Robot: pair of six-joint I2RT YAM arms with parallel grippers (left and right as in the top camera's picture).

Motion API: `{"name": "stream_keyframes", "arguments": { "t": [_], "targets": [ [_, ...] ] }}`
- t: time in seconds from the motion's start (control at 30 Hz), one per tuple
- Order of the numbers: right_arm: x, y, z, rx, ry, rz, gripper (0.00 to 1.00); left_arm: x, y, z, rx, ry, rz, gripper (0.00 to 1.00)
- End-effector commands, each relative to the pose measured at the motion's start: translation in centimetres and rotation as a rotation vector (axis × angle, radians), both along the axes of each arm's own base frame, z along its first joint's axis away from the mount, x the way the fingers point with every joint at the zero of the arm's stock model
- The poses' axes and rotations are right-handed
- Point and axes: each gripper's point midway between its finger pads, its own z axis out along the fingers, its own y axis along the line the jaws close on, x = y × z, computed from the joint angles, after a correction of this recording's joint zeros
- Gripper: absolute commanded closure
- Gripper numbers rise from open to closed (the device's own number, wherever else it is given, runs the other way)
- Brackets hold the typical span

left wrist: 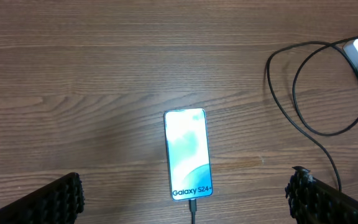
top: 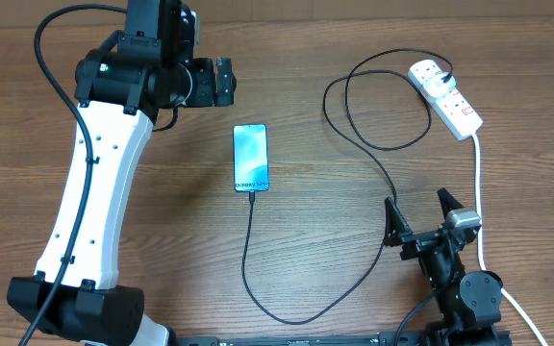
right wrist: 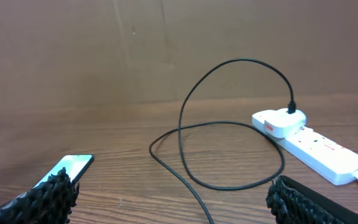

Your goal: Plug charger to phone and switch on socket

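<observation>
The phone [top: 251,159] lies flat at the table's middle with its light blue screen up. It also shows in the left wrist view [left wrist: 188,154] and the right wrist view [right wrist: 70,167]. The charger's black cable [top: 287,315] has its tip in the phone's near end and loops right and up to its white plug [top: 429,72], which sits in the socket [top: 455,104] at the back right. My left gripper [top: 225,82] hovers beyond the phone, open and empty [left wrist: 185,186]. My right gripper [top: 417,207] is open and empty [right wrist: 171,186] near the front right.
The socket's thick white cord [top: 479,192] runs down the right side past my right gripper. The cable makes a wide loop [top: 383,106] left of the socket. A brown board [right wrist: 166,50] stands behind the table's far edge.
</observation>
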Motion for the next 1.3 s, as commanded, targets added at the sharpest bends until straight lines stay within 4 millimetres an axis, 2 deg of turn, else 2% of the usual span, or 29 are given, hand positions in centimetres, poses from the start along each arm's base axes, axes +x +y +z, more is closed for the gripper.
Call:
{"name": "stream_keyframes", "arguments": {
  "t": [0.0,0.27,1.27],
  "targets": [
    [0.10,-0.56,-0.16,-0.005,-0.006,-0.032,0.00,0.11,0.09,-0.36,0.006,0.008,0.006,0.00],
    [0.22,-1.41,-0.19,-0.005,-0.004,-0.065,0.00,0.11,0.09,-0.36,0.006,0.008,0.006,0.00],
    [0.21,-1.36,-0.12,-0.004,-0.007,-0.062,0.00,0.11,0.09,-0.36,0.006,0.008,0.006,0.00]
  ]
}}
